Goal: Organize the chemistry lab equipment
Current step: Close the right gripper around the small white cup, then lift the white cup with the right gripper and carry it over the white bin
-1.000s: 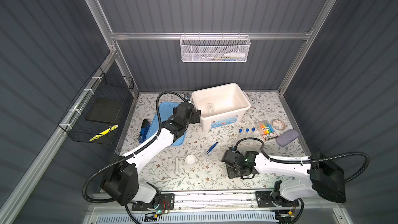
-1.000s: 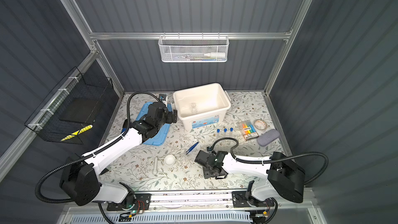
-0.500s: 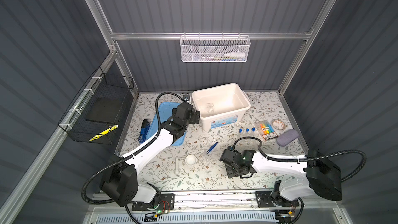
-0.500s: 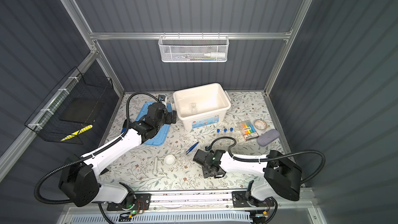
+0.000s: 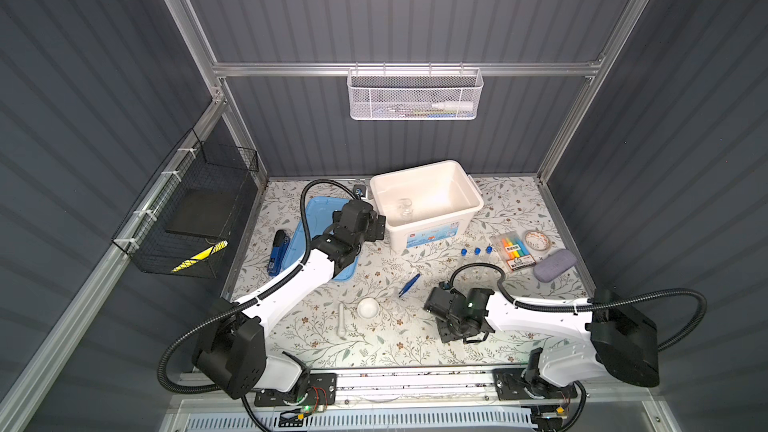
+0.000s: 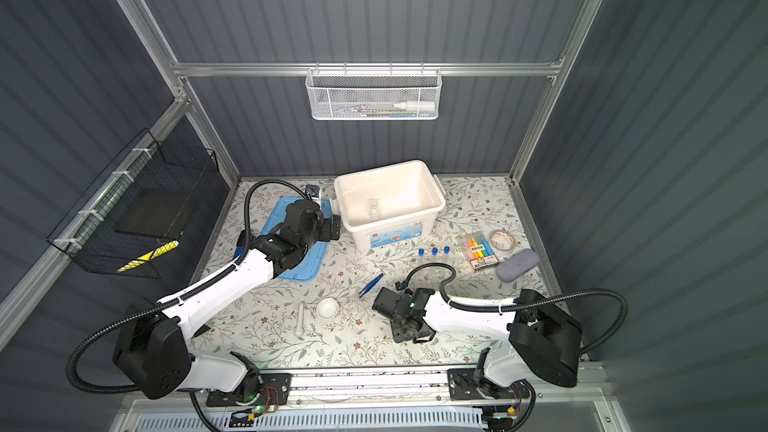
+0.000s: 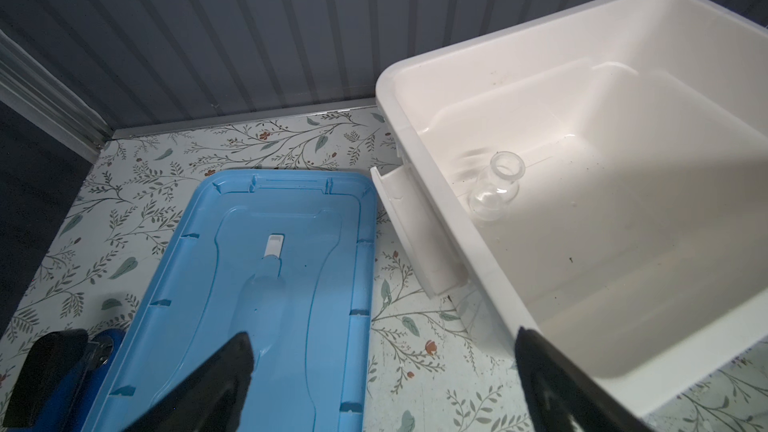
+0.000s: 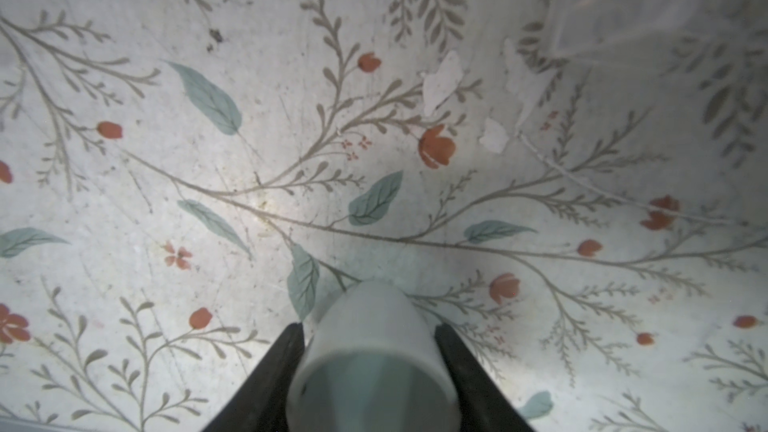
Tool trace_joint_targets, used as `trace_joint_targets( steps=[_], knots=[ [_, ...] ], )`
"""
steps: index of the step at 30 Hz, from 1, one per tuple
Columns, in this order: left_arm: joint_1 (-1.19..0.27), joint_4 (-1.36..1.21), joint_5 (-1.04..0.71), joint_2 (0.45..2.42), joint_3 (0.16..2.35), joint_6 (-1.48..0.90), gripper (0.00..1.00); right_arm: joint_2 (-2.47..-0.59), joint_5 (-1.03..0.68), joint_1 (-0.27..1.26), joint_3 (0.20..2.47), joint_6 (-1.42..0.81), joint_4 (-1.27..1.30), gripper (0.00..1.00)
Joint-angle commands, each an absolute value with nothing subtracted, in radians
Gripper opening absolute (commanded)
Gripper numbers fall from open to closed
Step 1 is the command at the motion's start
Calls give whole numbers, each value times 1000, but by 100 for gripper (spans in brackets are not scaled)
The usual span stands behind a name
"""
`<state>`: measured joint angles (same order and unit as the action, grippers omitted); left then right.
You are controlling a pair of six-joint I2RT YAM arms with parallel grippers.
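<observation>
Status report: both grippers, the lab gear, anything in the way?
Left gripper, jaws open, between light blue plastic lid and white plastic bin. Right gripper, jaws closing around white cup. Blue tweezers lie between it and bin.

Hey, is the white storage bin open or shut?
Open. The white storage bin has no lid on; the blue lid lies beside it, and a small glass flask shows inside.
</observation>
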<state>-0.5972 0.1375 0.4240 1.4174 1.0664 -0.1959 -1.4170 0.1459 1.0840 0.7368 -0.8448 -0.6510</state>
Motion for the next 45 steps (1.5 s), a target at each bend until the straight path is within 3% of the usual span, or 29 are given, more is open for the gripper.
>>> trace_joint_targets(
  steps=[1, 10, 29, 45],
  knots=[
    [-604, 152, 440, 1387, 1058, -212, 100, -1427, 165, 1078, 763, -835, -676, 49],
    [-604, 153, 443, 1384, 1056, -214, 100, -1431, 164, 1078, 797, -815, -689, 41],
    [-604, 159, 460, 1384, 1061, -213, 100, -1457, 125, 1040, 917, -705, -724, 39],
    [-604, 158, 487, 1367, 1062, -212, 100, -1528, 66, 981, 1266, -495, -815, 39]
  ],
)
